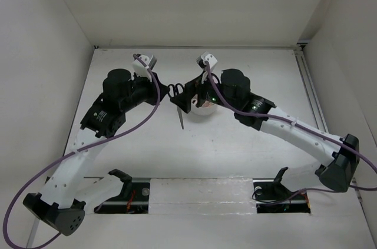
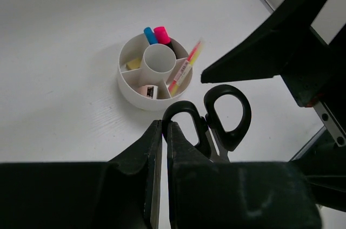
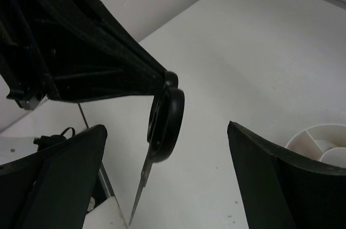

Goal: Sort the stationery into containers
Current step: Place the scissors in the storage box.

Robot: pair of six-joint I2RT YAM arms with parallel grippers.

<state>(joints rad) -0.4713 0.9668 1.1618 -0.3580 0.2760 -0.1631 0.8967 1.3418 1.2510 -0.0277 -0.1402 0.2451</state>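
Stationery is gathered around the middle of the white tabletop [image 1: 235, 155], where both arms reach in from the near edge. The left arm [image 1: 73, 163] bends in from the left and the right arm [image 1: 294, 133] from the right. Their tools meet just left of the round white organiser [image 2: 132, 89], which in the top view is mostly hidden beneath the right arm. The left tool [image 2: 164, 129] is clamped tight on one handle loop of the black-handled scissors [image 2: 201, 125], whose blades are together and point toward the near edge. The right tool [image 3: 166, 131] is spread wide, one finger on each side of the scissors' handles, touching neither. Inside the organiser, a blue-capped highlighter [image 2: 150, 35] and a pink-capped highlighter [image 2: 161, 34] stand together in one outer compartment. Thin yellow and red pens [image 2: 184, 69] lean over the rim of the next compartment. A tan eraser [image 2: 133, 64] and a pink eraser [image 2: 147, 91] lie in separate outer compartments.
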